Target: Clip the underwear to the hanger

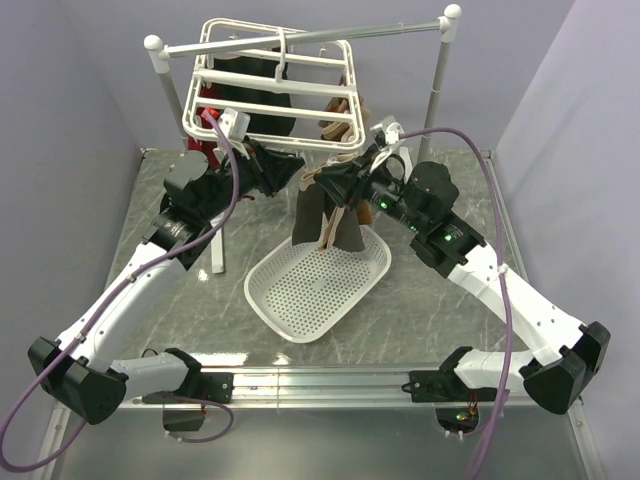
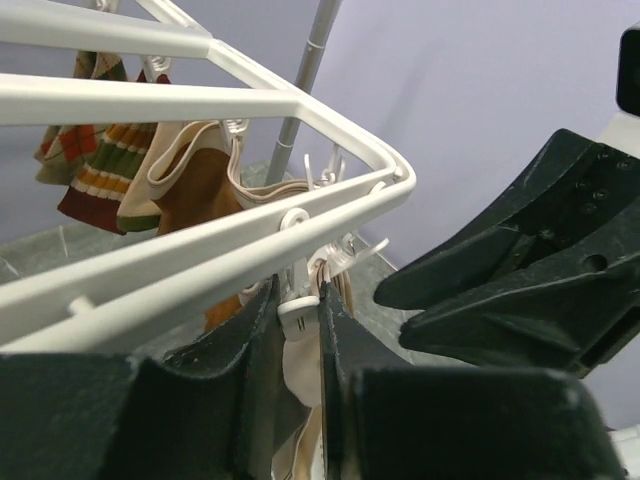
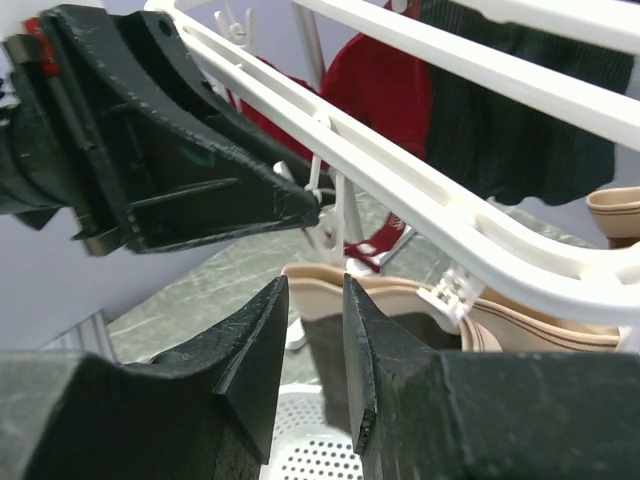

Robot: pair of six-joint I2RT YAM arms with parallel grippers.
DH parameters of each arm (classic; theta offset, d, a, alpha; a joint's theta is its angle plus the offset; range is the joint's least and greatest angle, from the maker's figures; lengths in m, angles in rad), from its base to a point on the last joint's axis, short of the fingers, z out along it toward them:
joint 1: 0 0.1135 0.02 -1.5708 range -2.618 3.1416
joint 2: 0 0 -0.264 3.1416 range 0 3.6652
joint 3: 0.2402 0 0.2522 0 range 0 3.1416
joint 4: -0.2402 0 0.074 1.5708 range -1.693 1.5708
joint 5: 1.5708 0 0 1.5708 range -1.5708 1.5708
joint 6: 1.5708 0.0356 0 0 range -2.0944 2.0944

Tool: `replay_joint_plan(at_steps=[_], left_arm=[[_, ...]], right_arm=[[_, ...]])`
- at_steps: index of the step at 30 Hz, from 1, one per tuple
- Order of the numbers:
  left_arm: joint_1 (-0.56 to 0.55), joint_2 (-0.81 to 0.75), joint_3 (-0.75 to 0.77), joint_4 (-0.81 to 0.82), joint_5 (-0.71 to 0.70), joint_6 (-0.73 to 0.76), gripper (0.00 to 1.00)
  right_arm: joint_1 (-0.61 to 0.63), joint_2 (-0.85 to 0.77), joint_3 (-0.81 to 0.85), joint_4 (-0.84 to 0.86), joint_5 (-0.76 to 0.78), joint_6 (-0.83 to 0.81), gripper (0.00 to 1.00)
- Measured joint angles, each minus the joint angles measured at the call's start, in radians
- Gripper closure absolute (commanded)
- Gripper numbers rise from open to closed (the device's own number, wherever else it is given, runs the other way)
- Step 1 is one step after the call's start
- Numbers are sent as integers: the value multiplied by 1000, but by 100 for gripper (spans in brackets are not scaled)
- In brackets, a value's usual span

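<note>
Fingers of your left gripper (image 2: 298, 322) are pressing in on a small white clip (image 2: 298, 308) from both sides, right under the near corner of the hanger (image 2: 200, 255). Directly below those fingers, the pale waistband of the underwear (image 1: 322, 215) is showing. Across from them, your right gripper (image 3: 335, 325) is facing in with its fingers nearly together. As far as the narrow gap allows a reading, it is open at the waistband's top edge, not holding it, and the dark body of the briefs is hanging down from there.

Judged from this, you are feeding the band into the clip. You are wanting the clip's mouth squeezed wide and the band lifted straight up into it, with the left fingers letting go before the right ones.

Laundry is crowding in: an orange-brown garment (image 2: 195, 195) and striped socks (image 2: 100, 170) are hanging beyond the left fingers, a red garment (image 3: 370, 85) and a dark one (image 3: 520, 130) beyond the right. Neighbouring clips are dangling close enough to snag. A white basket (image 1: 320, 285) is sitting beneath both grippers, and a grey rail (image 1: 330, 35) is carrying the hanger above.
</note>
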Motion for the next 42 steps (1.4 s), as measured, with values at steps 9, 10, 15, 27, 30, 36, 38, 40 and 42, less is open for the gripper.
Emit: replay_joint_plan(at_steps=[9,10,15,27,30,36,38,40,42], left_arm=[[0,-9,32,-79,-6,-61,100],[0,-9,35,-87,-8,-69,100],[0,-2,47,-114,-24,-108,100],[0,11,82,-209,-60,-253,100],[0,19,102,-233,-72,-271,100],[0,35,123,-268,-82,-292,100],[0,38,125,-274,-83,-293,99],[0,39,125,-278,-85,-296,100],[0,39,125,-280,-86,-301,100]], right_arm=[[53,54,51,5,56,-56,64],[57,56,53,5,60,-63,64],[94,64,53,3,100,-128,63],[212,65,15,70,294,-406,58],[235,65,-10,85,343,-474,57],[254,67,-27,102,410,-570,56],[254,68,-27,115,419,-587,56],[254,74,-27,127,426,-600,56],[254,85,-27,130,426,-608,56]])
